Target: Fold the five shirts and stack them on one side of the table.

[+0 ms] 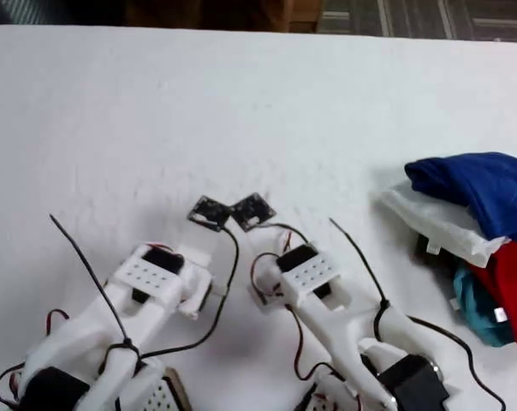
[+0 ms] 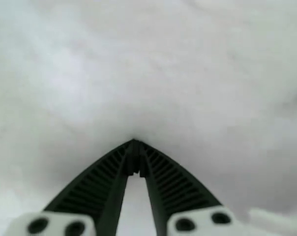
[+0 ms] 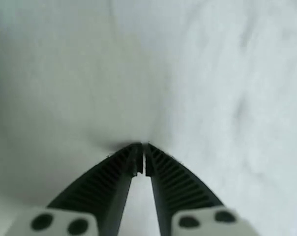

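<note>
Both your grippers are pressed together; the shirts sit heaped at the table edge
Your left gripper [image 2: 133, 142] and right gripper [image 3: 142, 145] each have fingers closed tip to tip, low over the white table [image 1: 199, 103]. The shirts [image 1: 472, 231] lie crumpled in one pile at the high view's right edge: blue [image 1: 481, 184] over white [image 1: 438, 224], red [image 1: 511, 287] and teal [image 1: 474, 304] alongside

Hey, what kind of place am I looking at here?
Probably a robotics test bench: two small white robot arms side by side on a white-covered table, with crumpled shirts heaped at one edge.
</note>
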Controlling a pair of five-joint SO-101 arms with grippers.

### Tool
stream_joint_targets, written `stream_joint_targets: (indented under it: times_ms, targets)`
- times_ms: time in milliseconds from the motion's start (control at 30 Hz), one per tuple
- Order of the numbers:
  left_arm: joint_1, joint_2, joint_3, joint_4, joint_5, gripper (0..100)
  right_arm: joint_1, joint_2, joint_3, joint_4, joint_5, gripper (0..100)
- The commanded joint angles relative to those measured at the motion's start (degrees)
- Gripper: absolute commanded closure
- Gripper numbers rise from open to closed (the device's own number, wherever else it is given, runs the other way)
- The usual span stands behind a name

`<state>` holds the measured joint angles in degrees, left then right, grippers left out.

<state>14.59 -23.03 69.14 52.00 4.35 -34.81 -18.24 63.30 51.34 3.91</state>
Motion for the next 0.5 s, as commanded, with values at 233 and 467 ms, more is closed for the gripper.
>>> stream_joint_targets:
  times_ms: [233, 467]
  targets:
    - [-17.85, 0.35, 2.24, -0.62, 2.81, 98, 5.23, 0.4, 5.19, 0.4, -0.44, 97.9]
    - [-18.37, 0.53, 2.07, -0.62, 2.81, 98, 5.58, 0.48, 5.19, 0.4, -0.35, 97.8]
